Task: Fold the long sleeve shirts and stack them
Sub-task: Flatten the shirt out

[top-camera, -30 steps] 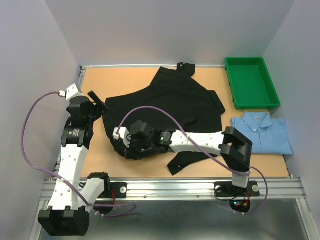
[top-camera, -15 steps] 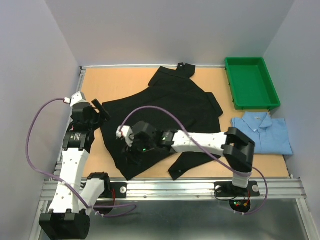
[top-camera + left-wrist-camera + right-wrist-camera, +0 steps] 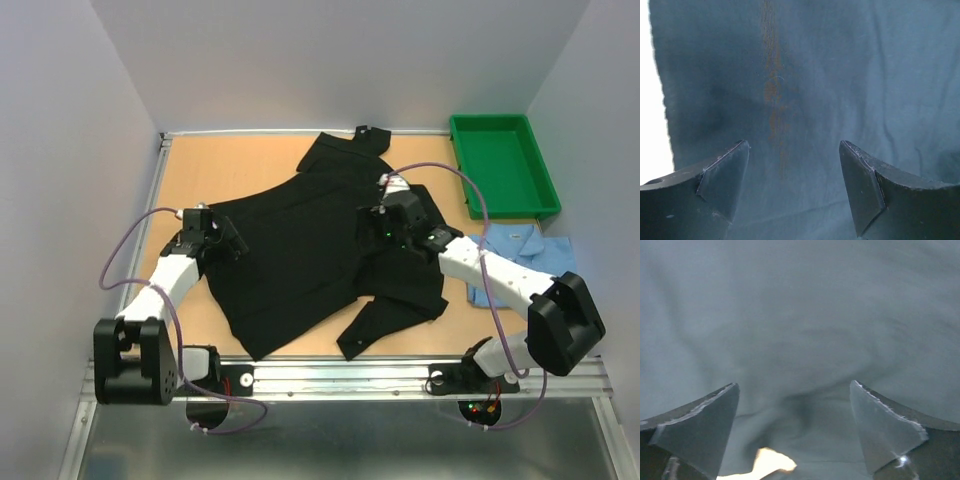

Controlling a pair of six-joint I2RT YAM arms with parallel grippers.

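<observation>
Across the middle of the surface [image 3: 240, 165] lies the black shirt [image 3: 310, 240], spread out. The left gripper [image 3: 794, 165] and right gripper [image 3: 794, 410] hang over it, released and empty. The light blue shirt [image 3: 548, 252] rests at the right edge.

The left arm [image 3: 165, 283] and the right arm [image 3: 495, 275], both rising from the metal rail [image 3: 340, 378], are wearing white shells between black joint blocks. A purple cable [image 3: 112, 275] is looping beside the left arm above the rail. A second purple cable [image 3: 455, 172] is arching over the right arm, reaching down to the rail. Small red and green lights [image 3: 482, 408] are glowing just below the rail. The left gripper [image 3: 794, 170] and the right gripper [image 3: 794, 415] are showing dark grey wedge-shaped fingers [image 3: 722, 175] with pale worn edges.
</observation>
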